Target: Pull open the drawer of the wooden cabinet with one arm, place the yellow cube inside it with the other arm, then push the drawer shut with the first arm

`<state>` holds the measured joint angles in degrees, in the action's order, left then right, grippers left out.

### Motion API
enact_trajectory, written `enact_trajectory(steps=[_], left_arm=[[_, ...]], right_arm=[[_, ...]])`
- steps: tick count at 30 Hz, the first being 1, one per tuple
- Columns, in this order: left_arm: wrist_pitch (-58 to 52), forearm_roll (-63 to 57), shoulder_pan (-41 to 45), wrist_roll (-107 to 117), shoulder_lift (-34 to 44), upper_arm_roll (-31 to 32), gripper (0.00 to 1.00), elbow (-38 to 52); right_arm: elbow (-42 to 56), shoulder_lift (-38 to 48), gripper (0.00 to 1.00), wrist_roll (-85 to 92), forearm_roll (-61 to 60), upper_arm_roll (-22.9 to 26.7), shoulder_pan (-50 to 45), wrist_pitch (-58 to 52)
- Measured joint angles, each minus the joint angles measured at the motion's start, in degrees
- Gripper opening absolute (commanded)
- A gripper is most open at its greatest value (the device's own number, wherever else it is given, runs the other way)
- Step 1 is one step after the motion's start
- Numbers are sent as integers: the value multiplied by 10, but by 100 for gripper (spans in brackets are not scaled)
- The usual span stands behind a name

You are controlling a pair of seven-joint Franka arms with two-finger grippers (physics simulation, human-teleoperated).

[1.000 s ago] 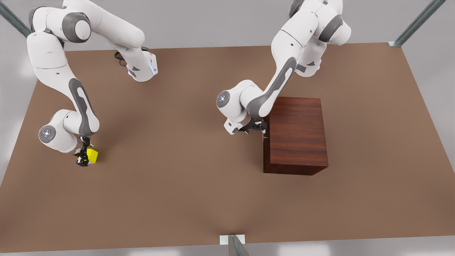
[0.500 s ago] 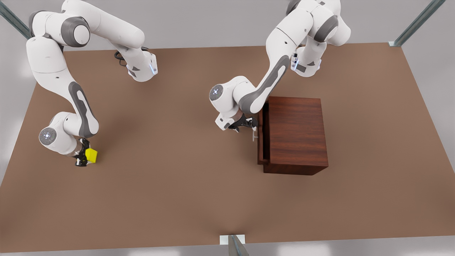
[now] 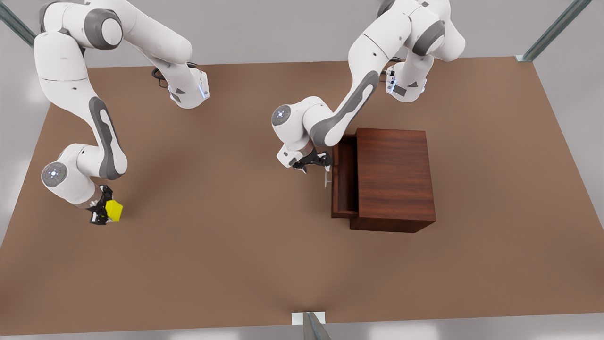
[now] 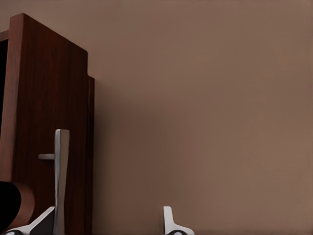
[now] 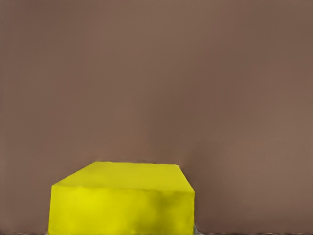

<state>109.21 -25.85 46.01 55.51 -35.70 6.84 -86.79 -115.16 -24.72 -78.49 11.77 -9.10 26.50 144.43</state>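
On the brown counter [image 3: 236, 245]: 1 wooden cabinet [image 3: 394, 177], 1 drawer [image 3: 343, 182], 1 yellow cube [image 3: 113, 210], 2 arms w/ 1 tool each. Cabinet sits toward the front view's right, flat top up. Its drawer is part-way out, sticking out toward the front view's left, dark inside visible, nothing seen in it. 1 thin silver bar handle [image 3: 326, 178] on the drawer front; in the left wrist view the handle [image 4: 61, 181] stands as a vertical bar w/ 1 short post to the panel, drawer [image 4: 49, 127] filling that side. Left tool [image 3: 315, 161] is right at the handle, on the open side of the drawer; 2 fingertips [image 4: 168, 223] show in its wrist view w/ a wide gap, one beside the bar, so it reads as released around the handle, not clenched tight. Right tool [image 3: 100, 213] is far off at the front view's left edge of the counter, well apart from the cabinet, grasping the yellow cube between its fingers; cube is tilted, looks lifted just off the counter. Right wrist view: cube [image 5: 122, 198] close up against plain counter surface. 3 metal frame struts at the scene's edges.
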Motion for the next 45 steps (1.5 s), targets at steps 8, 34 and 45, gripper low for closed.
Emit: enact_trajectory(steps=[8, 34, 45], left_arm=[[7, 7, 9, 10, -13, 0, 100, 21], [-152, 109, -165, -35, 165, 5, 100, 81], [-243, 246, -454, -257, 179, 3, 100, 119]], right_arm=[[74, 19, 62, -11, -24, -37, -2, -100], [243, 19, 62, -53, -79, -65, -103, -360], [475, -61, 62, -251, -142, -62, -399, -483]])
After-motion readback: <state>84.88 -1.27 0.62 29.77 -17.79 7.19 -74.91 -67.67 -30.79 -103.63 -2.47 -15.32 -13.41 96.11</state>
